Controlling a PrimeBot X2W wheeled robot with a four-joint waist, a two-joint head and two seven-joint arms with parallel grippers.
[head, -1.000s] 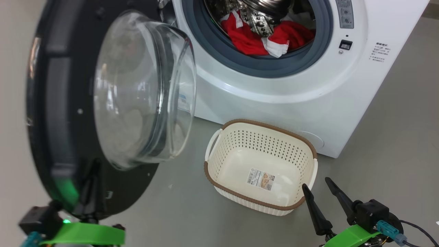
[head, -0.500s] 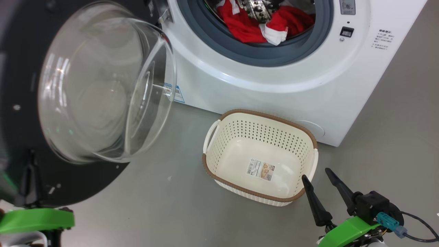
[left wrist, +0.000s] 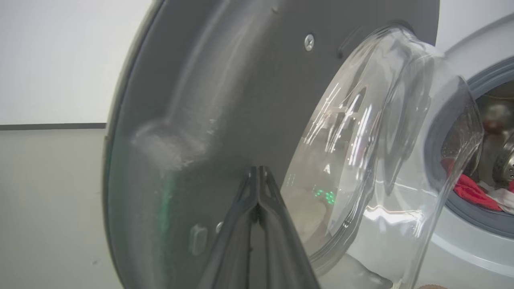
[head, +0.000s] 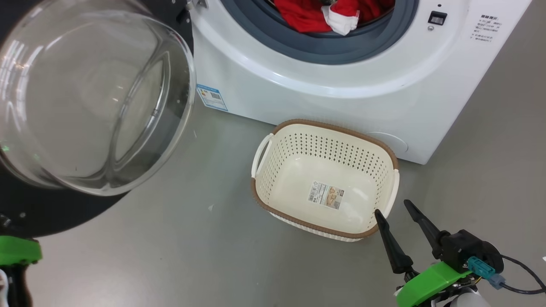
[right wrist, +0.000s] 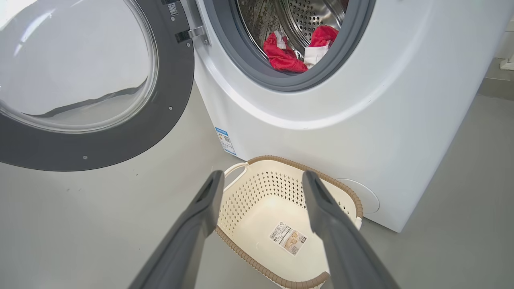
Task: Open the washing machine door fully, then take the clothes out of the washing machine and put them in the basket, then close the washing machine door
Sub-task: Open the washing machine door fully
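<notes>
The washing machine door (right wrist: 80,84) hangs swung out to the left of the washing machine (head: 341,98), its glass bowl bulging into the room, so I'd say step 1, opening it fully, is about done or being finished. The left tool (left wrist: 259,172) has its 2 fingers pressed together with nothing between them, pointing at the door's dark inner ring; whether the tips touch it I cannot tell. The right tool (right wrist: 263,176) waits low with its fingers spread apart and empty, just beside the near rim of the basket (head: 324,124). The clothes (right wrist: 285,56) lie in the drum, a red heap with white trim behind the grey rubber ring. The next move, I reckon, calls for the right arm to rise over the basket and reach deep through the opening. The basket stands on the floor (head: 170,256) close before the machine with only a paper label (head: 326,196) inside, directly under that path. The door's bowl crowds the left side.
</notes>
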